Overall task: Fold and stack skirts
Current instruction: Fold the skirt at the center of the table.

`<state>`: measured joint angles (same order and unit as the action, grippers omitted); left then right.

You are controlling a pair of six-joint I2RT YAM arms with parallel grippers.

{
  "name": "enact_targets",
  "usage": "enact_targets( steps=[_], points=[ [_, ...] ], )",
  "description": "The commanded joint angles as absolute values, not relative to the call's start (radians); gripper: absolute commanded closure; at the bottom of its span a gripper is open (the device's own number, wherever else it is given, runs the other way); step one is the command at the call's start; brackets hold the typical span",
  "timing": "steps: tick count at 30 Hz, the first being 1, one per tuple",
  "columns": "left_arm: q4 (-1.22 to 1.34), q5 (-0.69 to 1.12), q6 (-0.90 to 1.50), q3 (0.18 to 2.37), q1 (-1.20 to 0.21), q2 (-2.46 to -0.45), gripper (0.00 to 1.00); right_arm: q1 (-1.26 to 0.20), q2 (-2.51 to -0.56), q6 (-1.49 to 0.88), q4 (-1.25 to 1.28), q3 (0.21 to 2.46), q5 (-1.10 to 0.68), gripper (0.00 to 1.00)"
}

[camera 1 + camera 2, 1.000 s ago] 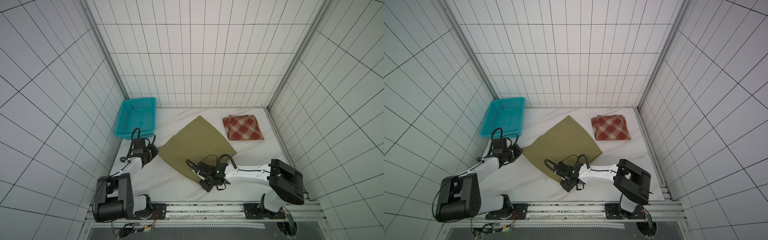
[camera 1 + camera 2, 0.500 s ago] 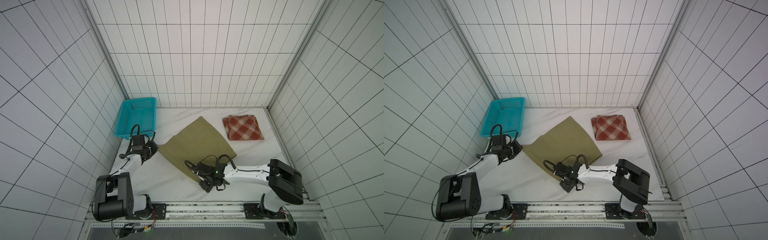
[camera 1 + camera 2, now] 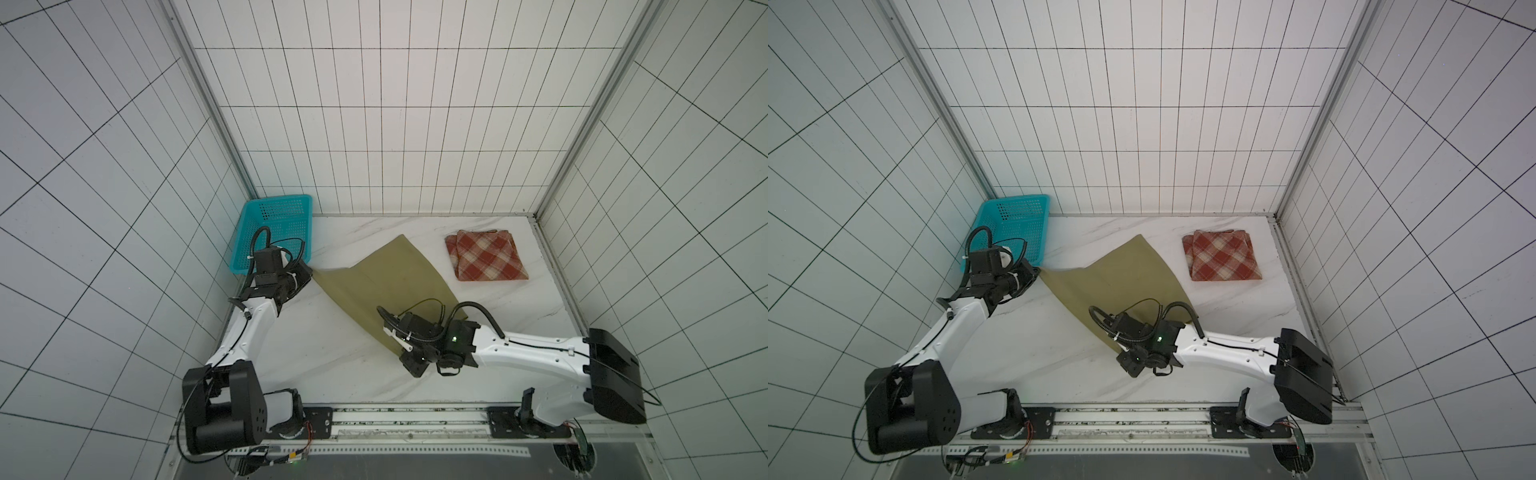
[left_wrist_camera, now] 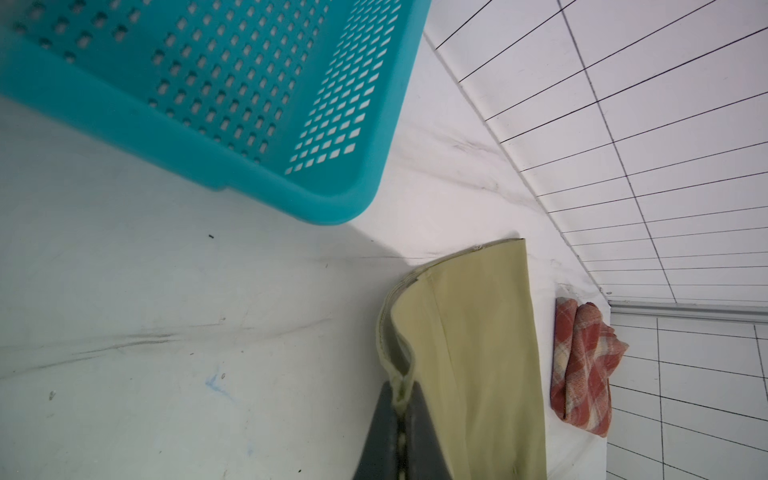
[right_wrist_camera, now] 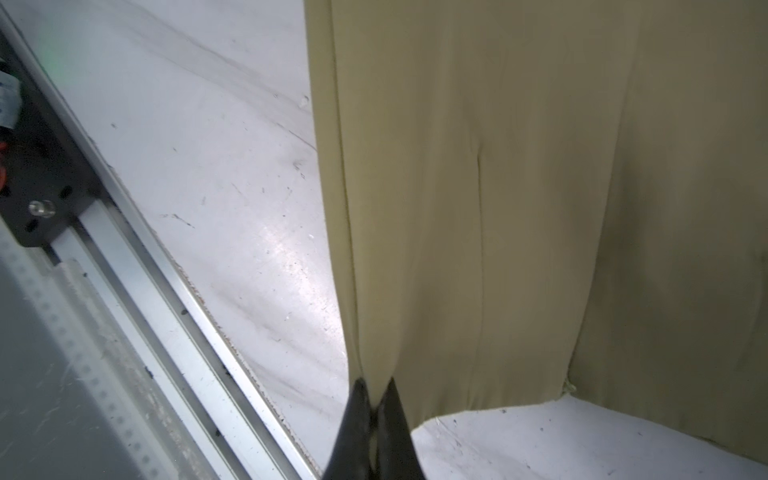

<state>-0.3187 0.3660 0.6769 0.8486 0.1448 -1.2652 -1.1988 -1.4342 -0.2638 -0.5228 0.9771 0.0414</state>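
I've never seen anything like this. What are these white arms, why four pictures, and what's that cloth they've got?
Those are two robot arms, a left arm and a right arm, mounted on a rail along a white table. Two pictures look down from overhead; the other two come from a camera on each wrist. On the table lie a folded plaid skirt, a teal basket and an olive skirt. The left claw and the right claw are each shut on an edge of the olive skirt, holding it partly raised.
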Motion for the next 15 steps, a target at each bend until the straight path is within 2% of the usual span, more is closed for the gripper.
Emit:
enact_targets(
  steps=[1,15],
  points=[
    [-0.321,0.325,0.681,0.898,0.155,-1.218,1.0,-1.212,-1.38,-0.262,-0.607,1.039,-0.009,1.0],
    [-0.393,0.265,0.694,0.848,0.258,-1.017,1.0,-1.223,-1.268,-0.294,-0.51,0.959,-0.129,1.0]
  ],
)
